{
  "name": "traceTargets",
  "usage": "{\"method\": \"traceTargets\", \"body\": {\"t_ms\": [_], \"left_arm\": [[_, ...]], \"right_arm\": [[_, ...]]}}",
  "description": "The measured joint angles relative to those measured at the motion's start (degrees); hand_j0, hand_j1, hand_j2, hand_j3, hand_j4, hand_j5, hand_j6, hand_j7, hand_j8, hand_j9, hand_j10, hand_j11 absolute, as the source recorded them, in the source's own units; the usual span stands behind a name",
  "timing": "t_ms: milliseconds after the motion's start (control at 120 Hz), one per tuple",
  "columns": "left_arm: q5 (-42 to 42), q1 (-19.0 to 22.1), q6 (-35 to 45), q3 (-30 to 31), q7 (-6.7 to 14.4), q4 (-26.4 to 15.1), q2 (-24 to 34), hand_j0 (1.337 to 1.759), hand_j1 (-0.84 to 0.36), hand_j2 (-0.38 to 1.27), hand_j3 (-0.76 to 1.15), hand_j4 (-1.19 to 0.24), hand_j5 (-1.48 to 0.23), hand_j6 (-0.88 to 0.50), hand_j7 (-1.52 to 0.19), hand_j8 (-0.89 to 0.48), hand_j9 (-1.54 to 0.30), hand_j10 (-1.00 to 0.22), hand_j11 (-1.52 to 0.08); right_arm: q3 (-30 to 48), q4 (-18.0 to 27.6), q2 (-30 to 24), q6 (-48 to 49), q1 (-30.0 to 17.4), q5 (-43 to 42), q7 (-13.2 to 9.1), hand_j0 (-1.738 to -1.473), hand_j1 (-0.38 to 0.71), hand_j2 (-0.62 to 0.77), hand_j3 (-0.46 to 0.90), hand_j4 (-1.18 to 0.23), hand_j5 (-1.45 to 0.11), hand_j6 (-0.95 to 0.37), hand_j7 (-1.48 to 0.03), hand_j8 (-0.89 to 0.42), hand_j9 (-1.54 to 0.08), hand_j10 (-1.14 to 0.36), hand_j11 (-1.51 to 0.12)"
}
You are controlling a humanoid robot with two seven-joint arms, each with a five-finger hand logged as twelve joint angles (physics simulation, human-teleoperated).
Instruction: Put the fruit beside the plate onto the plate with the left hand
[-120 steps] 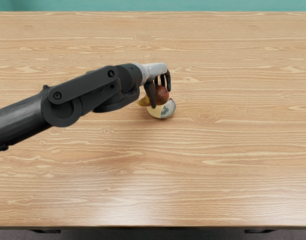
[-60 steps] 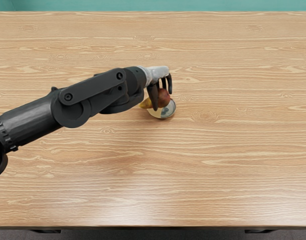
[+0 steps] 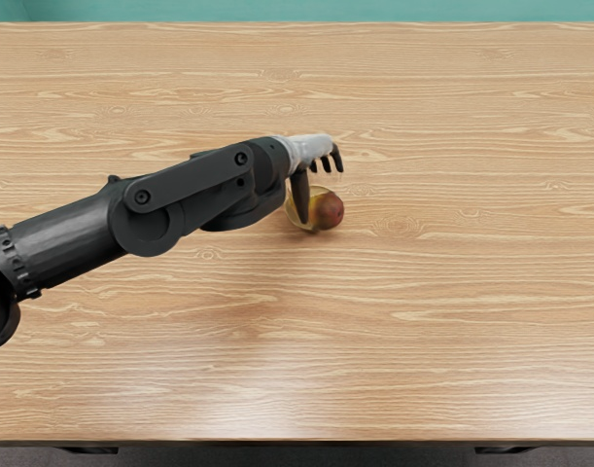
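A small round plate lies near the middle of the wooden table, mostly covered. A yellow and red-brown fruit rests on it, its red end reaching the plate's right rim. My left hand hovers just above and behind the fruit, fingers spread and apart from it, the thumb hanging down at the fruit's left side. Its dark arm stretches in from the left edge and hides the plate's left part. No right arm shows.
The wooden table fills the view, with a teal wall strip along the top edge and the table's front edge at the bottom.
The fingers have let go of the fruit, which dropped from the hand onto the plate. The hand has moved slightly to the right and toward the table's front edge.
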Motion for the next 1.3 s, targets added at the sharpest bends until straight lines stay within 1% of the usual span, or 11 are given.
{"method": "traceTargets", "body": {"t_ms": [208,275,400,525,592,700,800,908,1092,1167,1300], "left_arm": [[-0.19,0.00,0.12,-0.06,0.00,-0.06,0.46,1.658,0.06,0.07,0.00,-0.26,-0.34,-0.25,-0.34,-0.25,-0.34,-0.26,-0.34],[-0.57,0.00,0.08,-0.37,0.00,-0.09,0.63,1.658,0.11,0.06,0.00,-0.21,-0.28,-0.21,-0.28,-0.21,-0.28,-0.21,-0.28],[-3.24,-0.17,-0.10,-0.72,0.00,-0.16,0.63,1.658,0.20,0.03,0.00,-0.13,-0.17,-0.13,-0.17,-0.13,-0.17,-0.13,-0.17],[-7.17,-0.24,-0.14,-0.86,0.00,-0.18,1.77,1.658,0.26,0.02,0.00,-0.08,-0.11,-0.08,-0.11,-0.08,-0.11,-0.08,-0.11],[-10.54,-0.34,-0.44,-0.87,0.00,-0.42,4.26,1.658,0.27,0.02,0.00,-0.07,-0.09,-0.07,-0.08,-0.07,-0.09,-0.07,-0.09],[-18.81,-1.09,-2.01,-1.06,0.00,-0.64,9.69,1.658,0.29,0.01,0.00,-0.05,-0.06,-0.05,-0.06,-0.05,-0.06,-0.05,-0.06],[-24.34,-1.26,-4.13,-1.50,0.00,-1.22,12.65,1.658,0.31,0.01,0.00,-0.04,-0.05,-0.04,-0.05,-0.04,-0.05,-0.04,-0.05],[-30.19,-1.24,-9.28,-3.05,0.00,-2.17,16.97,1.658,0.31,0.01,0.00,-0.03,-0.04,-0.03,-0.04,-0.03,-0.04,-0.03,-0.04],[-41.57,-0.82,-21.17,-6.18,0.00,-3.38,27.45,1.658,0.32,0.01,0.00,-0.03,-0.03,-0.03,-0.03,-0.03,-0.03,-0.03,-0.03],[-45.24,-0.64,-23.46,-7.09,0.00,-3.55,30.15,1.658,0.32,0.01,0.00,-0.03,-0.03,-0.03,-0.03,-0.03,-0.03,-0.02,-0.03],[-49.55,-0.57,-25.03,-7.71,0.00,-3.66,32.77,1.658,0.32,0.00,0.00,-0.02,-0.03,-0.02,-0.03,-0.02,-0.03,-0.02,-0.03]], "right_arm": [[0.01,0.01,0.00,-0.01,0.00,0.01,0.00,-1.658,-0.35,0.00,0.00,0.00,0.00,0.00,0.00,0.00,0.00,0.00,0.00],[0.00,0.01,0.00,0.00,0.00,0.02,0.00,-1.658,-0.35,0.00,0.00,0.00,0.00,0.00,0.00,0.00,0.00,0.00,0.00],[0.00,0.01,0.00,0.00,0.00,0.00,0.00,-1.658,-0.35,0.00,0.00,0.00,0.00,0.00,0.00,0.00,0.00,0.00,0.00],[0.00,0.01,0.00,0.00,0.00,-0.01,0.00,-1.658,-0.35,0.00,0.00,0.00,0.00,0.00,0.00,0.00,0.00,0.00,0.00],[0.00,0.00,0.00,0.00,0.00,0.00,0.00,-1.658,-0.35,0.00,0.00,0.00,0.00,0.00,0.00,0.00,0.00,0.00,0.00],[-0.01,0.00,0.00,0.00,0.00,0.00,0.00,-1.658,-0.35,0.00,0.00,0.00,0.00,0.00,0.00,0.00,0.00,0.00,0.00],[-0.01,0.00,0.00,0.00,0.00,0.02,0.00,-1.658,-0.35,0.00,0.00,0.00,0.00,0.00,0.00,0.00,0.00,0.00,0.00],[0.01,0.01,0.00,0.00,0.00,0.01,0.00,-1.658,-0.35,0.00,0.00,0.00,0.00,0.00,0.00,0.00,0.00,0.00,0.00],[0.01,0.01,0.00,0.00,0.00,0.01,0.00,-1.658,-0.35,0.00,0.00,0.00,0.00,0.00,0.00,0.00,0.00,0.00,0.00],[0.00,0.00,0.00,0.00,0.00,0.03,0.00,-1.658,-0.35,0.00,0.00,0.00,0.00,0.00,0.00,0.00,0.00,0.00,0.00],[0.01,0.01,0.00,0.00,0.00,0.01,0.00,-1.658,-0.35,0.00,0.00,0.00,0.00,0.00,0.00,0.00,0.00,0.00,0.00]]}}
